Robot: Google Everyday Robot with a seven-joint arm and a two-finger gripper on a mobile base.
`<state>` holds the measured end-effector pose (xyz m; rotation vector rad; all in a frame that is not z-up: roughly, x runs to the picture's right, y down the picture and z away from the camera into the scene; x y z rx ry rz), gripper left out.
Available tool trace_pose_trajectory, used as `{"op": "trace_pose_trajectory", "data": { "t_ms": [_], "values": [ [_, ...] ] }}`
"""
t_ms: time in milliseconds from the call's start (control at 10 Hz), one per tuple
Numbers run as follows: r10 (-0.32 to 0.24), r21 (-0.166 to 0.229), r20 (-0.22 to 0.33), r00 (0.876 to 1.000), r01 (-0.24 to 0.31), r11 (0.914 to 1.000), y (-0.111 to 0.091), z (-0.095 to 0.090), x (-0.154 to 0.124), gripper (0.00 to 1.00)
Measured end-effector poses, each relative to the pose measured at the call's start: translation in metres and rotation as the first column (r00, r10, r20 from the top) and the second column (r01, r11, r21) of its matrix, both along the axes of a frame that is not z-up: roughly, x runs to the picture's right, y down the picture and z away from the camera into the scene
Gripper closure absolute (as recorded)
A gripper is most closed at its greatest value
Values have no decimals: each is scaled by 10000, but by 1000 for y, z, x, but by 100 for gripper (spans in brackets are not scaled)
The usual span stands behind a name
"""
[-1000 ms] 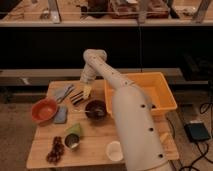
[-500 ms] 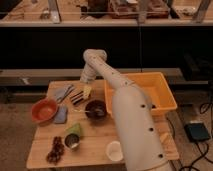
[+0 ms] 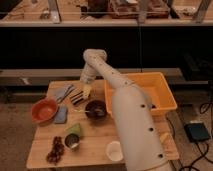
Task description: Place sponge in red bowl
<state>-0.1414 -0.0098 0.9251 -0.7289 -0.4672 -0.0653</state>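
At the 12 o'clock edge of the wooden table [image 3: 95, 141], the gripper [image 3: 86, 81] hangs low off the white arm [image 3: 131, 115], which reaches in from 5 o'clock. Directly under it, touching or nearly so, is a pale yellow block, taken to be the sponge [image 3: 87, 92]. Whether the gripper is clamped on it or only poised over it: cannot tell. Sponge sits at or just above the tabletop, with a striped black-and-white item [image 3: 76, 97] at its 9 o'clock and the orange bin [image 3: 150, 82] at its 3 o'clock.

Red bowl [image 3: 34, 111] is on the table's 9 o'clock side, well apart from the sponge, toward 8 o'clock from it. Bowl looks to hold nothing. A blue-grey flat pad [image 3: 61, 114] lies just beside its 3 o'clock rim. A dark bowl [image 3: 96, 108] sits near table centre.

Progress, as judged: early. Arm is at the sponge, grasp unconfirmed. Left to do: secure the sponge if not already held, lift, carry it past the striped item toward 8 o'clock, release over the red bowl. Nothing delivered yet
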Motion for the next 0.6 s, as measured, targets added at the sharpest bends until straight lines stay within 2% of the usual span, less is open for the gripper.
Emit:
{"op": "trace_pose_trajectory", "data": {
  "t_ms": [200, 300, 500, 600],
  "values": [
    [553, 206, -299, 9980, -547, 9983, -12, -17, -14, 20],
    [1134, 441, -536, 9921, -1111, 9928, -23, -33, -22, 20],
    [1998, 897, -831, 9763, -1923, 9772, -31, -59, -35, 20],
    [2117, 968, -808, 9740, -2038, 9742, -31, -70, -44, 20]
  ]
}}
